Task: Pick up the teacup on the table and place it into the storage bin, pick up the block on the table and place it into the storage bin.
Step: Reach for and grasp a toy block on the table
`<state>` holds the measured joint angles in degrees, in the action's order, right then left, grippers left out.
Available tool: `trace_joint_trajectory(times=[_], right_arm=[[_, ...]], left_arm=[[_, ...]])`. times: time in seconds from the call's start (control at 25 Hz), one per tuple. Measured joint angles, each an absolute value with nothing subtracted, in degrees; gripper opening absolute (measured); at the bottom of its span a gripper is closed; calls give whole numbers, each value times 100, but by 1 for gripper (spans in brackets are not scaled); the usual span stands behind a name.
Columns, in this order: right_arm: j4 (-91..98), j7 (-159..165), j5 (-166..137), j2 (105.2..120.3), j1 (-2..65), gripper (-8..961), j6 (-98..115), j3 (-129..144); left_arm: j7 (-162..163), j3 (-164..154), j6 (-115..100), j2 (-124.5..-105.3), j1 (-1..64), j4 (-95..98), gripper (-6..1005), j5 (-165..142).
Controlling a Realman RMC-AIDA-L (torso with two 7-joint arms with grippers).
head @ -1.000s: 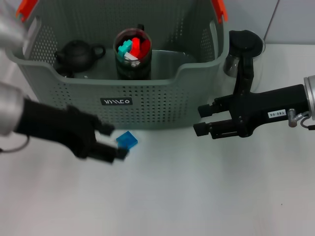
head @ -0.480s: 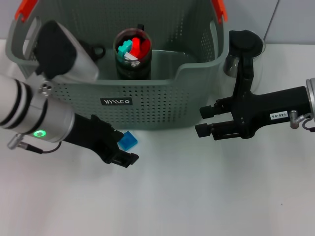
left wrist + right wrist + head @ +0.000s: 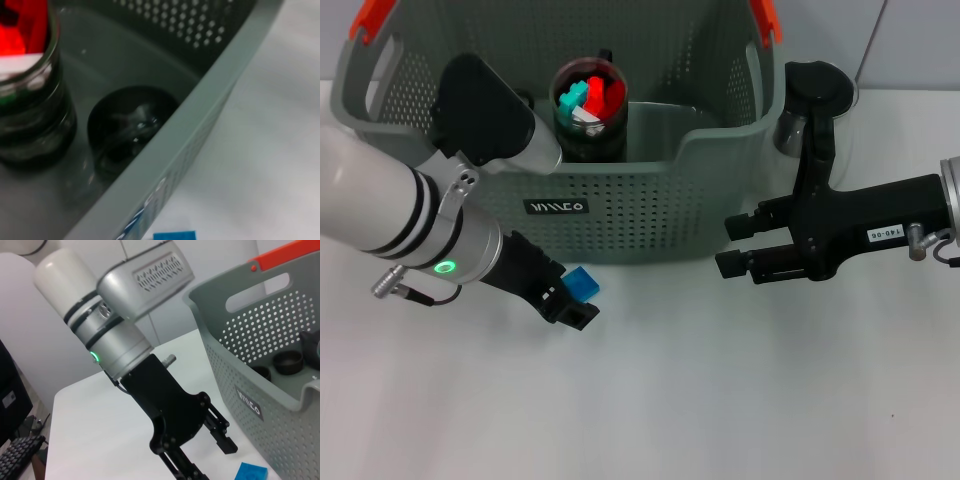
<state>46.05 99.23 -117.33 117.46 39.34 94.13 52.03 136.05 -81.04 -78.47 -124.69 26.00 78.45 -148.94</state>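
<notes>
The storage bin (image 3: 620, 215) sits at the far side of the white table (image 3: 720, 400). It is a big grey basket with holes in its walls and orange clips on its handles. Inside it, the left wrist view shows a small dark teacup (image 3: 131, 125) on the floor of the bin, next to a glass jar (image 3: 590, 110) full of red and teal pieces. So the teacup part of the job looks done.

The blue block (image 3: 582, 284) is not in the bin yet. It lies on the table, just in front of the bin's front wall, below the small black label (image 3: 556, 207).

The left gripper (image 3: 570, 303) is down low at the block. Its black fingers are spread apart, and the block seems to sit right by them, maybe between them. They have not squeezed it yet, as far as I can tell. I think the next step is to close on the block, lift it, and drop it into the bin.

The right gripper (image 3: 732, 245) hangs over the table to the right of the bin, with its two fingers apart and nothing in them. It looks like it is just waiting.

A glass pot with a black lid (image 3: 812, 105) stands behind the right arm. The table is plain, smooth and white. Behind it is a pale wall. The right wrist view shows a keyboard (image 3: 17, 457) on a desk off to one side.
</notes>
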Motion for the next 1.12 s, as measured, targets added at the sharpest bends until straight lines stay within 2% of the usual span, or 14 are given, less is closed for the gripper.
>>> trace_joint_trajectory(times=[1.12], right_arm=[[4605,9923,-11743,11751,3911,609,9413,5229]], left_arm=[[13999,-8334,-6884,-12442,2939,6802,678,-15012]])
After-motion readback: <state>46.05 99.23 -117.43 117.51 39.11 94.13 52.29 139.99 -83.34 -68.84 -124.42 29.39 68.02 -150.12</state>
